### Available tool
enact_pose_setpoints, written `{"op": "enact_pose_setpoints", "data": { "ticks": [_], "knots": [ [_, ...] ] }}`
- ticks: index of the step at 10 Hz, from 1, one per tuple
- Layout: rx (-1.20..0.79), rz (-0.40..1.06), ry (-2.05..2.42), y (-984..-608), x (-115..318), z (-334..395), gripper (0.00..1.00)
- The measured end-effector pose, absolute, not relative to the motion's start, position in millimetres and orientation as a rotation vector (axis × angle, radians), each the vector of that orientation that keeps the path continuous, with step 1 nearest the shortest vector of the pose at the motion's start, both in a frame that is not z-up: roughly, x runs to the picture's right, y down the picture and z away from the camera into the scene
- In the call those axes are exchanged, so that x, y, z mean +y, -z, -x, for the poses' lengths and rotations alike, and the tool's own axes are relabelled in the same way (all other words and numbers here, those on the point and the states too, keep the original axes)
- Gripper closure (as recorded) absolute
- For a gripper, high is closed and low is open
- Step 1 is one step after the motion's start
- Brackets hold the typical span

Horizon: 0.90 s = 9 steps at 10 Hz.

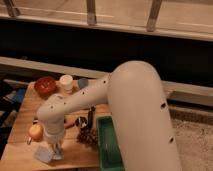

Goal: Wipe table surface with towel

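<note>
Reaching down over the near left part of the table surface (20,147), the gripper (54,148) meets the towel (46,154), a pale grey-blue cloth, close to the near edge. Whether the fingers are parted or pinched together cannot be told, since the wrist hides them. Just left of the wrist sits an orange-yellow apple (35,131), slightly farther in from the near edge than the towel. To the right, a green tray (109,145) runs along the right side of the table down to its near edge, and a dark clump (88,135) rests against its left wall. The thick white arm (130,110) sweeps in from the right, covering the middle of the table. Toward the far edge stand a red bowl (45,85) near the far left corner and a white cup (66,81) just right of it.
</note>
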<state>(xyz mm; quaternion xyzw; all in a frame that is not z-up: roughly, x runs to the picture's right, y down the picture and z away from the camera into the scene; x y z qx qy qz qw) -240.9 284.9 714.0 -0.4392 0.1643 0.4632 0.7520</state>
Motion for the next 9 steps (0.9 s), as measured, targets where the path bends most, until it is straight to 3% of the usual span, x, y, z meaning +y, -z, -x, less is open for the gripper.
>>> {"op": "enact_pose_setpoints", "data": {
  "ticks": [6, 9],
  "knots": [
    [0.265, 0.915, -1.044, -737.7, 224.0, 238.2, 1.00],
    [0.244, 0.943, -1.060, -738.6, 224.0, 232.0, 1.00]
  ]
}}
